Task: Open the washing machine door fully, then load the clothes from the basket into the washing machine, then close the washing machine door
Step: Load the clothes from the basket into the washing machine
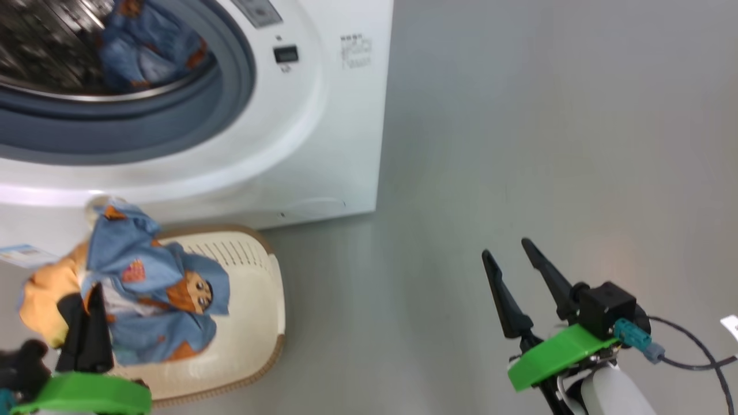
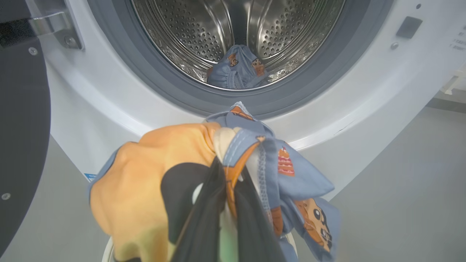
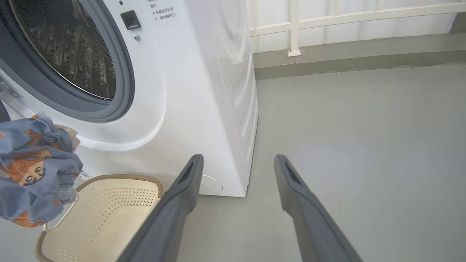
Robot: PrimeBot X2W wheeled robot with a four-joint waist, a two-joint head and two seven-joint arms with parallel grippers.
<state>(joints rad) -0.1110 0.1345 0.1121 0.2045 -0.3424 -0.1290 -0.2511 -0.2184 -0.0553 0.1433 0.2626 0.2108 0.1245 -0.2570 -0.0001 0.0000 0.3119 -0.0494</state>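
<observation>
A bundle of clothes [image 1: 150, 288] hangs in the air above the basket [image 1: 259, 323], in front of the washing machine [image 1: 323, 144] and below its opening. The bundle is light blue fabric with orange-brown cartoon prints, an orange piece on its left side and a bit of cream cloth at the top. The left gripper [image 1: 86, 328] has its 2 dark fingers [image 2: 214, 218] pinched tight on this bundle from the near side, with fabric caught between them.

1 more blue printed garment [image 2: 238, 69] lies at the bottom of the steel drum [image 2: 204, 32], just behind the grey gasket [image 2: 145, 72]. The washing machine door [image 2: 22, 127] stands swung open at the left of the left wrist view, its black rim facing the camera.

The basket sits on the grey floor [image 1: 519, 115], close against the machine's front and near its right corner, beside the round flap [image 3: 213, 183]. A blue label sticker [image 1: 20, 253] shows on the front panel left of the bundle.

The right gripper [image 1: 504, 248] hovers over bare floor, well apart to the right of the basket, its jaws spread wide with nothing between them
</observation>
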